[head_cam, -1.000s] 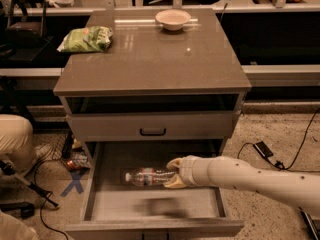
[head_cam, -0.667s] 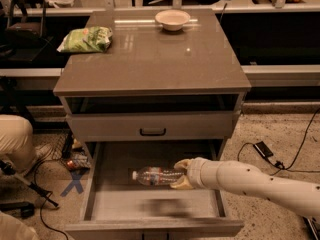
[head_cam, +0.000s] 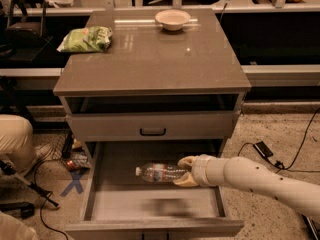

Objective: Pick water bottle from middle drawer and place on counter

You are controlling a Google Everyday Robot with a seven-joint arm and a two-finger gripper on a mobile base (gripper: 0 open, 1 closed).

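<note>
The claw point(head_cam: 185, 171), at the right inside the middle drawer point(head_cam: 120, 196), covers the base of the water bottle point(head_cam: 159, 172) and seems clamped on it. The arm point(head_cam: 260, 181) runs off the right edge. A blurred dark patch point(head_cam: 163, 206) marks the drawer floor. A person's leg point(head_cam: 15, 139) is cut off at the left.

**Bystanders Around the Cabinet**

Reckoned from the gripper point(head_cam: 184, 172), clamped on the water bottle point(head_cam: 159, 173):
- A shallow grey drawer front with a black handle point(head_cam: 152, 131) sits just above.
- A pale round bowl point(head_cam: 172, 19) stands far above.
- A crinkled green snack bag point(head_cam: 86, 38) lies up-left.
- A blue tape cross point(head_cam: 75, 183) marks the floor leftward.
- A small black box on a cable point(head_cam: 263, 149) lies rightward.
</note>
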